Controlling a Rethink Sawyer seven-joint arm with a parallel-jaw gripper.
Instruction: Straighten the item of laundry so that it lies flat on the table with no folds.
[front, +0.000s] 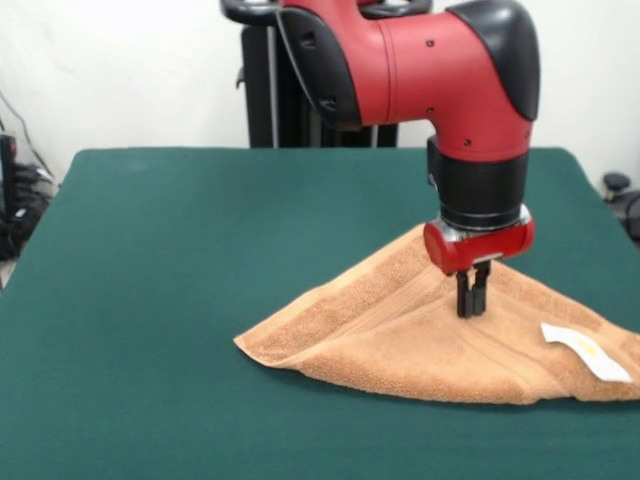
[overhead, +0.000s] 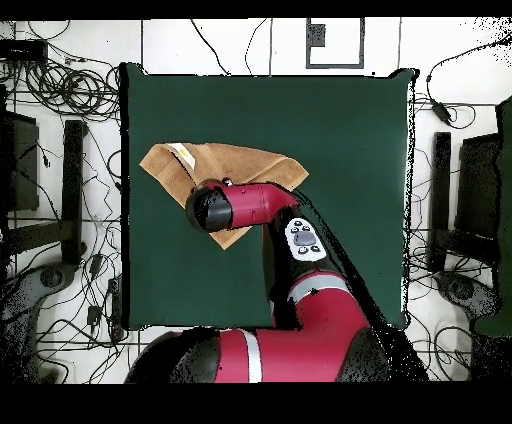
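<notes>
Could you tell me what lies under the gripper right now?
The folded orange towel lies under the gripper, whose closed fingertips press on its top layer. The green table shows around the towel; what lies under the folded layers is covered.

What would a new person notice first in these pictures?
First, the big red and black arm coming down from above, its hand pressed with fingers close together on the towel. The orange-tan towel lies folded in a triangle near one edge of the green table, with a white tag showing.

Bright, even indoor light — soft shadow under the towel (front: 440, 340), faint sheen on the arm (front: 440, 60), mild softness throughout.
</notes>
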